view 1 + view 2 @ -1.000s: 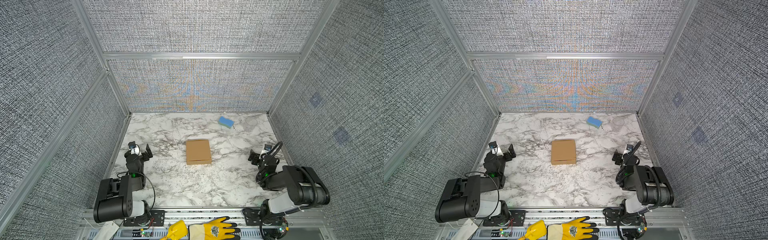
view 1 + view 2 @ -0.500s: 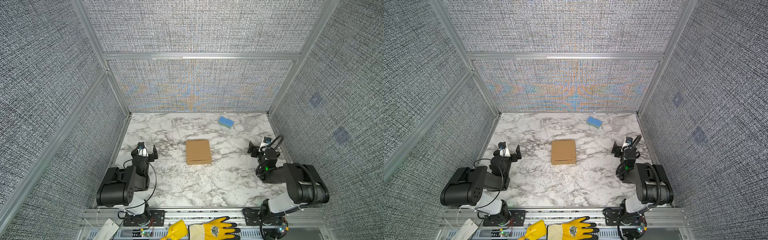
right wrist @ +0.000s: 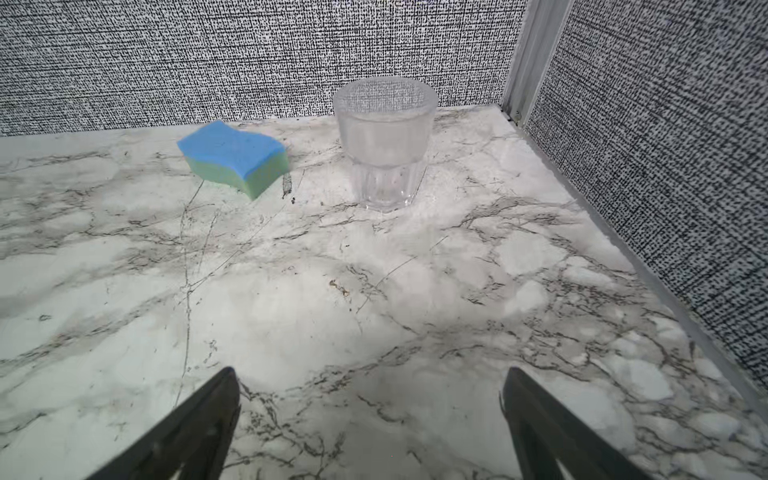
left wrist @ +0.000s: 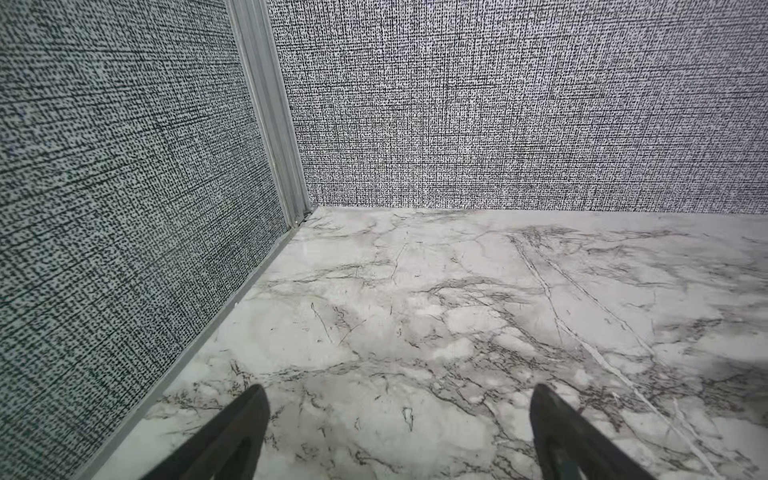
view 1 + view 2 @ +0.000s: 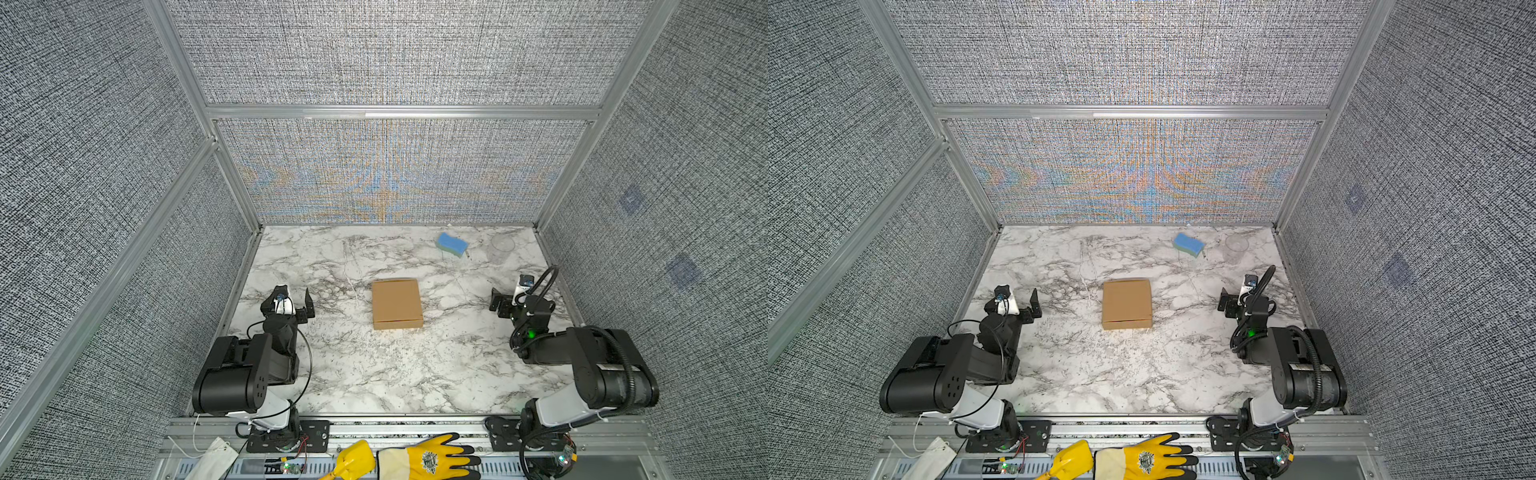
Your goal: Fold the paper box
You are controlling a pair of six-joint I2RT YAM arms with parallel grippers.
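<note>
The paper box (image 5: pixel 397 303) (image 5: pixel 1127 303) is a plain brown cardboard box lying shut and flat on the middle of the marble table in both top views. My left gripper (image 5: pixel 289 297) (image 5: pixel 1014 301) hovers low over the table well to the box's left, open and empty. In the left wrist view its fingertips (image 4: pixel 257 399) stand wide apart over bare marble near the left wall. My right gripper (image 5: pixel 508 296) (image 5: pixel 1239 297) sits well to the box's right, also open and empty (image 3: pixel 370 382). The box does not show in either wrist view.
A blue and green sponge (image 5: pixel 452 244) (image 3: pixel 235 158) lies at the back right, with a clear glass cup (image 5: pixel 503 245) (image 3: pixel 386 141) beside it, both ahead of my right gripper. Textured walls enclose three sides. A yellow glove (image 5: pixel 415 459) lies on the front rail.
The left arm swung its gripper a little right, toward the box. The right gripper moved slightly farther back and inward, and its jaws widened a touch. The box stayed put.
</note>
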